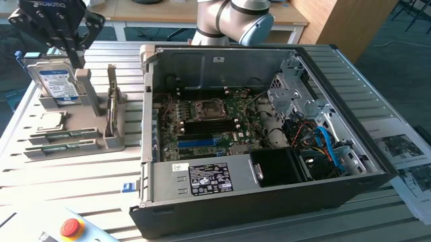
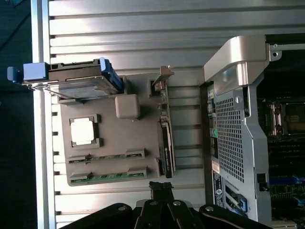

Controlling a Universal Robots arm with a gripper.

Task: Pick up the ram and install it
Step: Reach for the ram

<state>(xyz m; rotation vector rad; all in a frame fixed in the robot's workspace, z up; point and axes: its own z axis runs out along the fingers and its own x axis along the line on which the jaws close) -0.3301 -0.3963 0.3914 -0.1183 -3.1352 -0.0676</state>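
Two green ram sticks lie flat in slots at the near end of a grey parts holder, on the exterior view's left. In the wrist view the same sticks lie side by side in the holder. My black gripper hangs high above the holder's near end, close to the sticks. Its fingers are shut together with nothing between them. The wrist view has the gripper just past the holder's edge, close to the ram sticks.
The holder also carries a hard drive, a square silver processor and an upright expansion card. An open computer case with its motherboard and blue slots lies to the right. A red stop button sits near the front.
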